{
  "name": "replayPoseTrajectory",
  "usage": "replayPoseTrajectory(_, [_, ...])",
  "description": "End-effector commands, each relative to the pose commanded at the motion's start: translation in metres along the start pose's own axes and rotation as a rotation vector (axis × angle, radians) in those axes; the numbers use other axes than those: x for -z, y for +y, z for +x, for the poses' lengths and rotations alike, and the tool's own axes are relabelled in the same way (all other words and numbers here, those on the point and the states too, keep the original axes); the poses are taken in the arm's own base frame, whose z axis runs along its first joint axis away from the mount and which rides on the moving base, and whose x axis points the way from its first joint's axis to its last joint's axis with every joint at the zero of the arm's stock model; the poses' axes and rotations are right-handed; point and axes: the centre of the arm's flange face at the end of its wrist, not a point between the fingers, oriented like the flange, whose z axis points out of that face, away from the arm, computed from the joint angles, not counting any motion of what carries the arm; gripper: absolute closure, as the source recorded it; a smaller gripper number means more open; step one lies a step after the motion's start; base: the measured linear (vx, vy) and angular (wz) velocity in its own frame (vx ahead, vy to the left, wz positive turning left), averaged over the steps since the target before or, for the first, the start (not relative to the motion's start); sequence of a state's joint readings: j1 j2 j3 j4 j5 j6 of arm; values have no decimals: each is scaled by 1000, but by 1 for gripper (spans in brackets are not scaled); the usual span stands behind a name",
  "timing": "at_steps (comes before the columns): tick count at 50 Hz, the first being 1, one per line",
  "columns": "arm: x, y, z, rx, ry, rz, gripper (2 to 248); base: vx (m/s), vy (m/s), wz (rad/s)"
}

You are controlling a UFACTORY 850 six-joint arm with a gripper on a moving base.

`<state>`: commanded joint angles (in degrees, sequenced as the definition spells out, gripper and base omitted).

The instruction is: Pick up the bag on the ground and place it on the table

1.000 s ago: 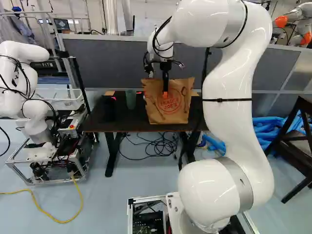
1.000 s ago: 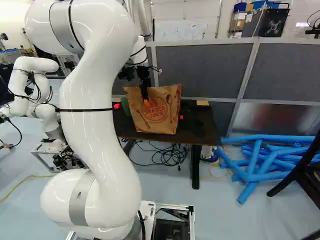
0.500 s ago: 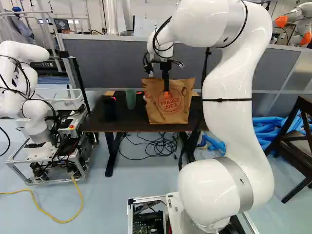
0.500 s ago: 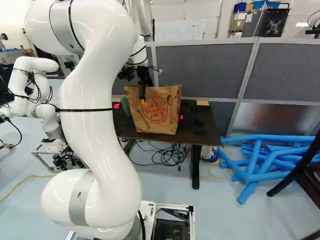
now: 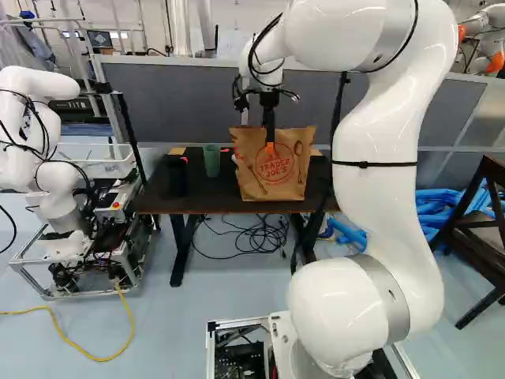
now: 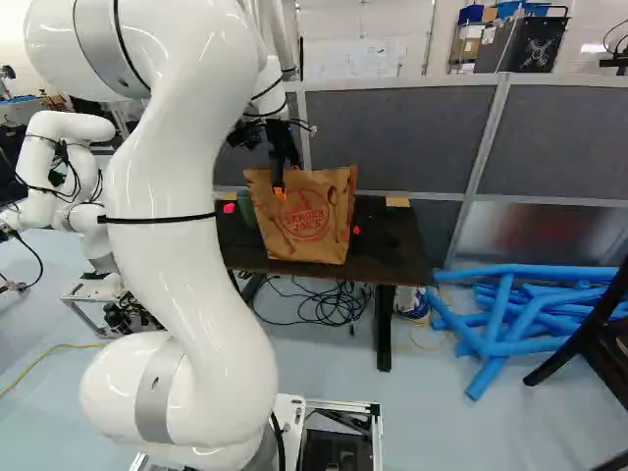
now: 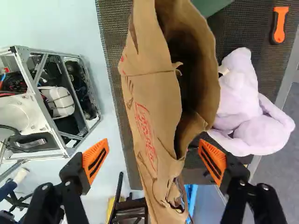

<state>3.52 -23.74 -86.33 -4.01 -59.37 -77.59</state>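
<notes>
The brown paper bag (image 5: pixel 276 180) stands upright on the dark table (image 5: pixel 193 197), its red print facing the base. At its near side in the left base view is my gripper (image 5: pixel 270 146), one orange pad showing against the bag's upper part. In the wrist view the gripper (image 7: pixel 154 161) is open, its fingers wide apart on either side of the bag's top, with visible space beside each pad. The bag (image 7: pixel 152 126) has its creased, torn-edged mouth open between and ahead of them.
A green cup (image 5: pixel 211 161) stands beside the bag. Behind the bag, a pale plush toy (image 7: pixel 243 109) and an orange-handled tool (image 7: pixel 279 28) lie on the table. Another robot (image 5: pixel 39 162) stands left; blue tubes (image 6: pixel 520 319) lie to the right, near a dark chair (image 5: pixel 477 221).
My gripper has risen slightly along the bag, and the upper arm has shifted up and back toward the base. The bag has stayed in place on the table.
</notes>
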Motion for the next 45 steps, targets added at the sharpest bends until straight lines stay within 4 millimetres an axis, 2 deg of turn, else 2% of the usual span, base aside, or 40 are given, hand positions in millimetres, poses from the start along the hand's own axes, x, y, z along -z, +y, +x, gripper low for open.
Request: replayPoseTrajectory(45, [70, -22, -8, -15, 13, -12, 3, 0, 0, 0])
